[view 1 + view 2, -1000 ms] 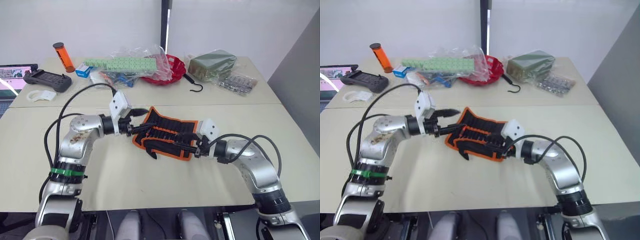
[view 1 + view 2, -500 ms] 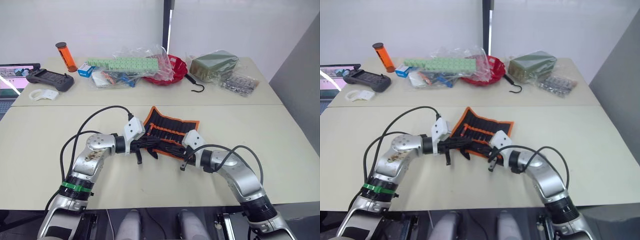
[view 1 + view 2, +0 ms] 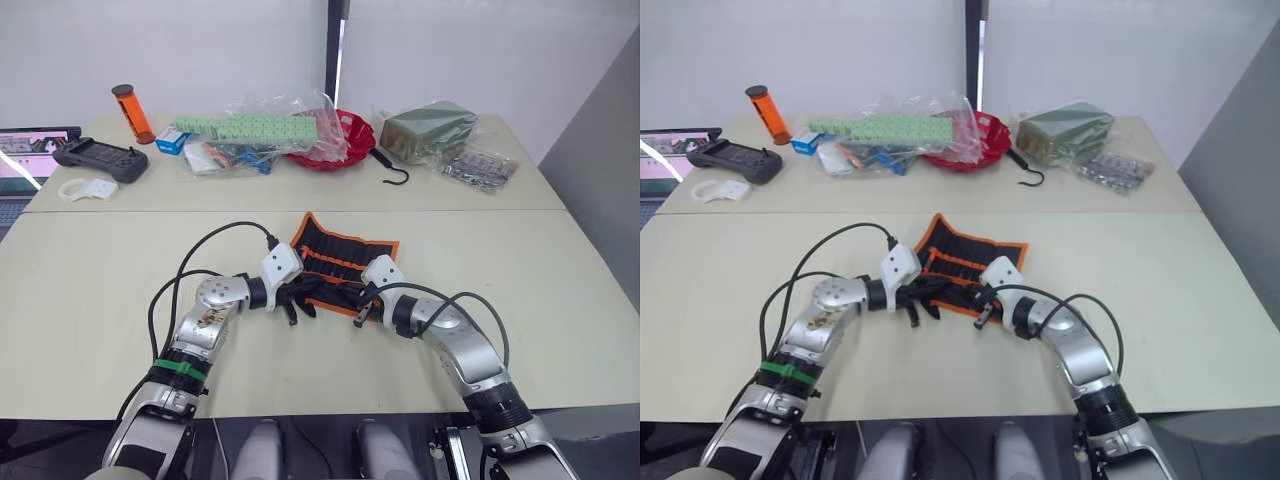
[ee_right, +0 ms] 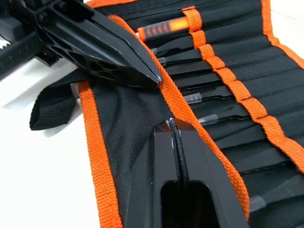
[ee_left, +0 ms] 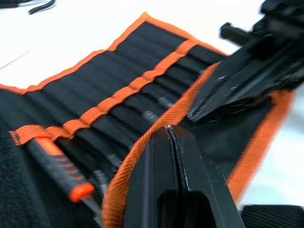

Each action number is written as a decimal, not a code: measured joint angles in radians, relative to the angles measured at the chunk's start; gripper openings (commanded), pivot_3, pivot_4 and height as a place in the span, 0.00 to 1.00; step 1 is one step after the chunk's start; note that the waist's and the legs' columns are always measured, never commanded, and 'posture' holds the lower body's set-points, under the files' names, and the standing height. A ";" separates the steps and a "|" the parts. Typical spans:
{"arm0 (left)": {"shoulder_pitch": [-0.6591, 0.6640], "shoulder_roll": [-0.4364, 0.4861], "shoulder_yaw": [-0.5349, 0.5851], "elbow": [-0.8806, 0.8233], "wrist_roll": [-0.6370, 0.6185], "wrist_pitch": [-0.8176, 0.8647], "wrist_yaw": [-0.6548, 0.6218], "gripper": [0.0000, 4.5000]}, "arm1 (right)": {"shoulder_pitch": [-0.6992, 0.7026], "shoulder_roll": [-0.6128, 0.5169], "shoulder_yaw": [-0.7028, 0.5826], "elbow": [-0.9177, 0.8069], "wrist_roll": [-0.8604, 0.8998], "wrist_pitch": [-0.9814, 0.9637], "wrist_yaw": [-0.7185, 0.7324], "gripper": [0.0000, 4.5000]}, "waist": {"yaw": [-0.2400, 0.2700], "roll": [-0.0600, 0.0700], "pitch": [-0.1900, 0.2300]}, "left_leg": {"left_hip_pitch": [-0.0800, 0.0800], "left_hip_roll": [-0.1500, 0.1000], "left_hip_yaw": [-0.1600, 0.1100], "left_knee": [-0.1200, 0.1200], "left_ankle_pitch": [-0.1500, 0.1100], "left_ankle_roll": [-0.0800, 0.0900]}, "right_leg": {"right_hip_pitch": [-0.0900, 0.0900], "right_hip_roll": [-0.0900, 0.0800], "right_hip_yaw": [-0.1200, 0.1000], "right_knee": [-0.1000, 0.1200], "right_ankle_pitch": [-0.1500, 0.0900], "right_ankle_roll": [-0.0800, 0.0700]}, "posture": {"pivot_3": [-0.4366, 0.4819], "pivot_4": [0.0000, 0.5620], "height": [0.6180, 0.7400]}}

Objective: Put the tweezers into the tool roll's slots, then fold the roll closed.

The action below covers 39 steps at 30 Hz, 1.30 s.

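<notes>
both arms have drawn in since earlier. left gripper [image 5: 174, 137] and right gripper [image 4: 172, 130] are each clenched on the near orange-trimmed flap of the tool roll [image 3: 345, 256], mid-table. limp, light fabric; that trim edge suits gripping.

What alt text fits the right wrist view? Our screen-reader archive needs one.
The right gripper, shut, pinches the orange-trimmed flap of the open tool roll, with the left gripper clamped on the same edge. Beyond the flap, tweezers sit in the slots.
</notes>
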 measured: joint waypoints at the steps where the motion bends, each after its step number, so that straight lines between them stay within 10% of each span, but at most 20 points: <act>1: 0.000 0.000 0.000 0.014 0.002 -0.017 0.002 0.01 | 0.002 0.000 0.000 0.000 -0.002 -0.003 -0.004 0.00 | 0.000 0.000 0.000 | 0.000 0.000 0.000 0.000 0.000 0.000 | 0.000 0.000 0.000 0.000 0.000 0.000 | 0.48 0.27 1.00; 10: -0.024 0.004 0.009 0.169 0.020 -0.204 0.034 0.01 | 0.007 0.003 0.002 0.010 -0.031 -0.013 -0.027 0.00 | 0.000 0.000 0.000 | 0.006 0.000 0.000 0.000 0.001 0.001 | 0.005 0.000 0.000 0.000 0.000 0.000 | 0.48 0.27 1.00; 23: -0.030 0.021 0.225 0.064 -0.202 0.128 0.061 0.01 | 0.027 0.005 -0.004 -0.002 -0.031 -0.017 -0.042 0.00 | 0.001 0.000 0.000 | 0.007 0.000 0.000 0.000 0.001 0.001 | 0.007 0.000 0.000 0.000 0.000 0.000 | 0.48 0.27 1.00; 39: 0.063 0.038 0.140 -0.086 -0.175 0.134 -0.033 0.01 | 0.002 0.061 0.025 -0.077 0.002 0.020 -0.022 0.00 | -0.003 0.000 0.000 | 0.000 0.000 0.000 -0.001 0.001 0.001 | 0.000 0.000 0.000 -0.002 0.000 0.000 | 0.48 0.27 1.00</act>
